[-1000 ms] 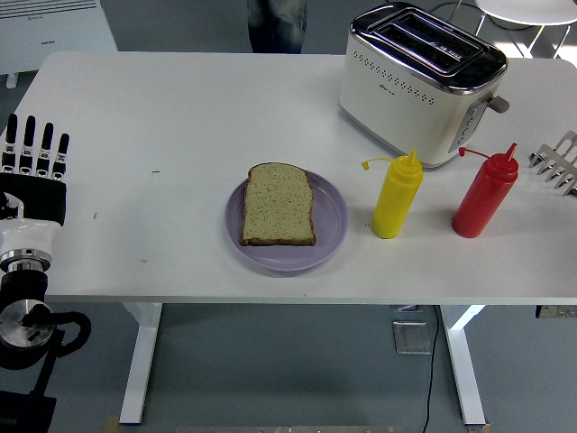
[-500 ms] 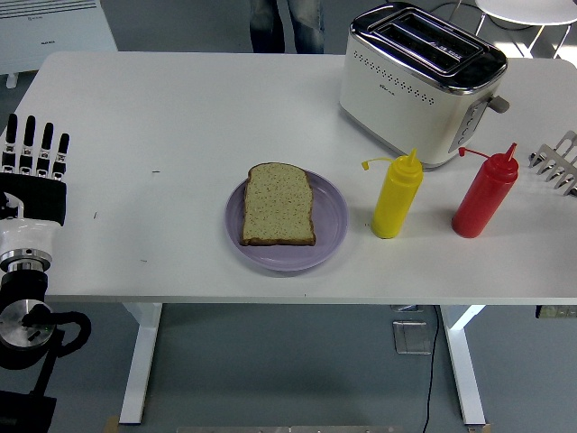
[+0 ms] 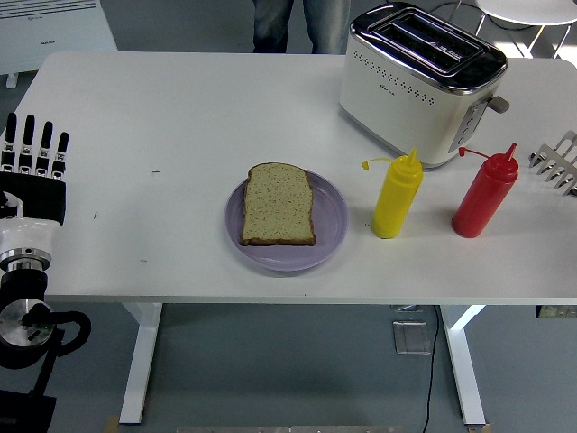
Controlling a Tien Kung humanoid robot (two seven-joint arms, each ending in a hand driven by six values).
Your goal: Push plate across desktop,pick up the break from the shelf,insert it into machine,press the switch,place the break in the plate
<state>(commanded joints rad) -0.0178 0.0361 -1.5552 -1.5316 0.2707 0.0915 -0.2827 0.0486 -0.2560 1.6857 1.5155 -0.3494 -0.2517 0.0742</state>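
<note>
Lying flat on the purple plate (image 3: 329,236) at centre frame, the bread slice (image 3: 279,204) had not shifted over the last second — only the person's legs (image 3: 302,24) at the top edge had moved rightward. The left hand (image 3: 34,171) stayed at the left edge, fingers straight and released, holding nothing. The toaster (image 3: 418,81) at upper right showed empty slots — the task looked finished.

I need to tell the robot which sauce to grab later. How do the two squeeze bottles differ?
The yellow plastic squeeze bottle stands left, nearer the purple plate; the red plastic squeeze bottle stands right, nearer the metal rack. The yellow one's cap tether points left from its nozzle, as does the red one's. Both stand upright before the white toaster, nozzles uncapped.
</note>
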